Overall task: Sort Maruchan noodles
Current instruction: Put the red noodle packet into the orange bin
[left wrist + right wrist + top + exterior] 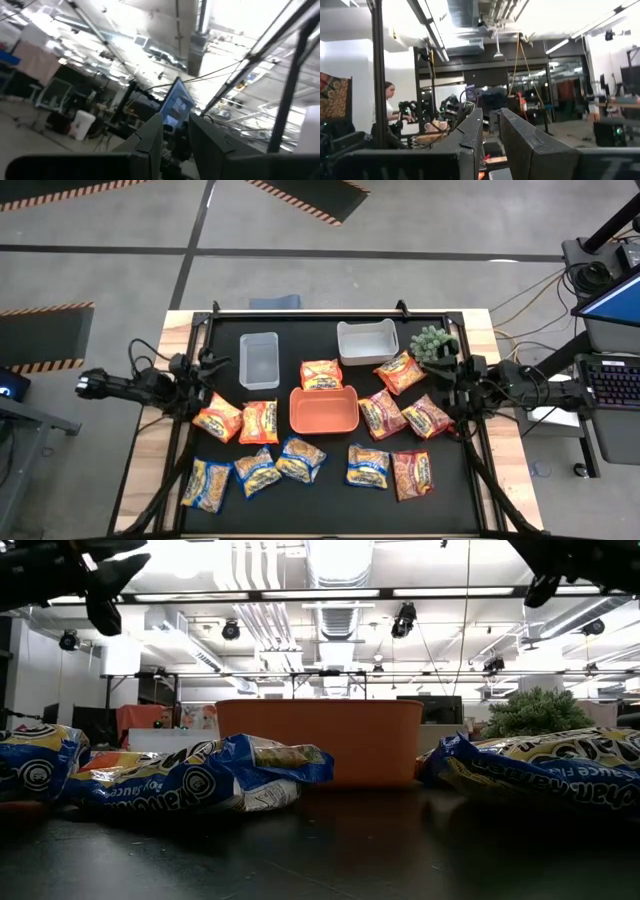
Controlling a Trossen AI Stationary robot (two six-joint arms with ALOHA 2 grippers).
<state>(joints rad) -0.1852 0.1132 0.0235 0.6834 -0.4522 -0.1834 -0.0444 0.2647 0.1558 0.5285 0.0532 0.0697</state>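
Several Maruchan packets lie flat on the black mat. In the high view the blue-and-yellow ones (257, 471) lie along the near side, orange ones (218, 418) at the left, and red ones (382, 413) at the right. The low view shows blue packets (190, 780) up close. My left gripper (212, 366) hangs raised at the mat's left edge. My right gripper (452, 376) hangs raised at the right edge. Each points level above the table, open by a narrow gap and holding nothing, as the left wrist view (175, 145) and the right wrist view (491, 135) show.
An orange bin (324, 409) stands mid-mat, also seen in the low view (320, 740). A clear bin (259, 360) and a white bin (367, 342) stand toward the far edge. A small green plant (434, 343) sits beside my right gripper. A person (390, 107) sits in the room beyond.
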